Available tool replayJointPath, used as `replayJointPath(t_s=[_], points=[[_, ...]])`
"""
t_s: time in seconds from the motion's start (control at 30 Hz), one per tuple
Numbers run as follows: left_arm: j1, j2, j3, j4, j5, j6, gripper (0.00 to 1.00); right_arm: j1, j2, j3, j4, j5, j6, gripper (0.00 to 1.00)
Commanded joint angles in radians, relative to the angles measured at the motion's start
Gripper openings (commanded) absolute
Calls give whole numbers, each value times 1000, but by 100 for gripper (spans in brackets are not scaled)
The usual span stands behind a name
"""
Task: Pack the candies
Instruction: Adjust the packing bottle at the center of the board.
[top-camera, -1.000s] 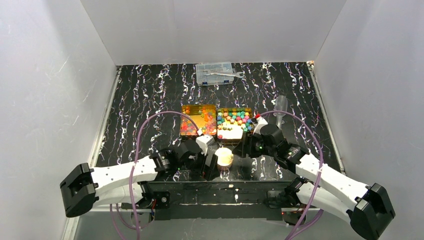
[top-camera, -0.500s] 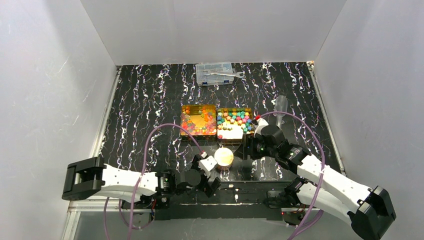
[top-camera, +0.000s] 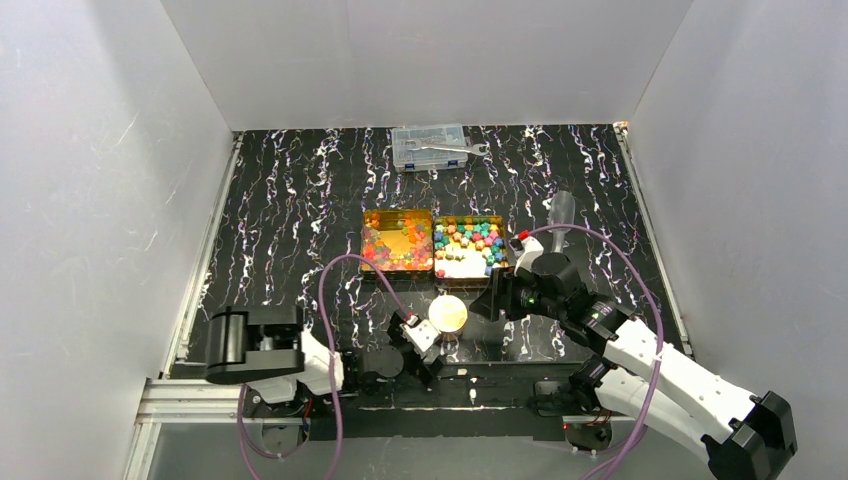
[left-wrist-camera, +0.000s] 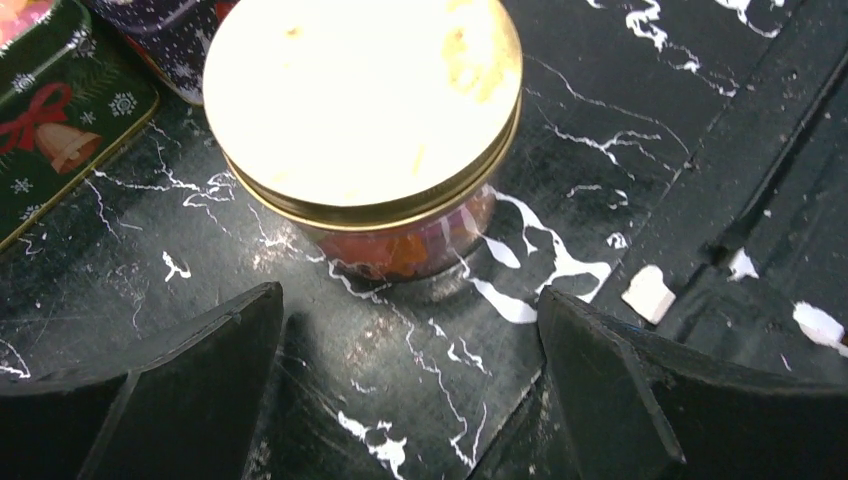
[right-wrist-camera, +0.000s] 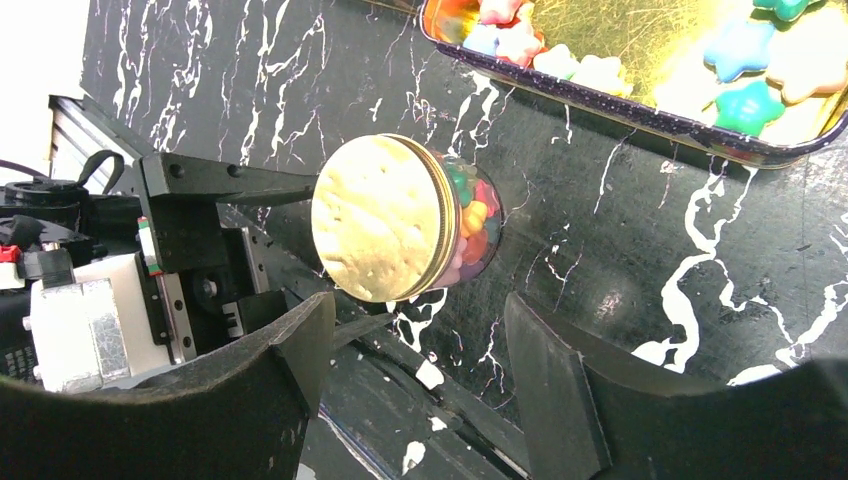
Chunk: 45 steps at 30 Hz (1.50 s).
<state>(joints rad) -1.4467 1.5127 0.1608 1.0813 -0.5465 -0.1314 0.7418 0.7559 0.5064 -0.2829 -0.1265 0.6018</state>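
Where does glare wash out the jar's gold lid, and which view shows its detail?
Left wrist: the lid is blown out almost white, texture nearly lost. Right wrist: bright, yet its mottled surface and the candies beneath are readable. Top external: only a small pale disc.

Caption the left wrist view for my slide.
Open left claw faces a gold-lidded jar of candies on the table.

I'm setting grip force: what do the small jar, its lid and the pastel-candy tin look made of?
Jar: clear glass or plastic, candies showing through the wall. Lid: probably metal, gold, shiny rolled rim. Tin: likely thin metal, mirror-like gold inside, dark speckled wall.
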Motion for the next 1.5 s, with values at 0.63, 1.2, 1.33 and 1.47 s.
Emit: replayJointPath(t_s=[0.63, 1.2, 1.33, 1.47], points=[[160, 256, 51, 357, 114, 38, 96, 5, 42, -48, 92, -35, -16, 72], [193, 357, 139, 358, 260, 65, 88, 5, 119, -28, 119, -10, -55, 72], [205, 365, 144, 356, 297, 70, 77, 4, 134, -15, 131, -1, -69, 72], [211, 375, 146, 356, 322, 70, 64, 3, 174, 3, 154, -3, -91, 71]])
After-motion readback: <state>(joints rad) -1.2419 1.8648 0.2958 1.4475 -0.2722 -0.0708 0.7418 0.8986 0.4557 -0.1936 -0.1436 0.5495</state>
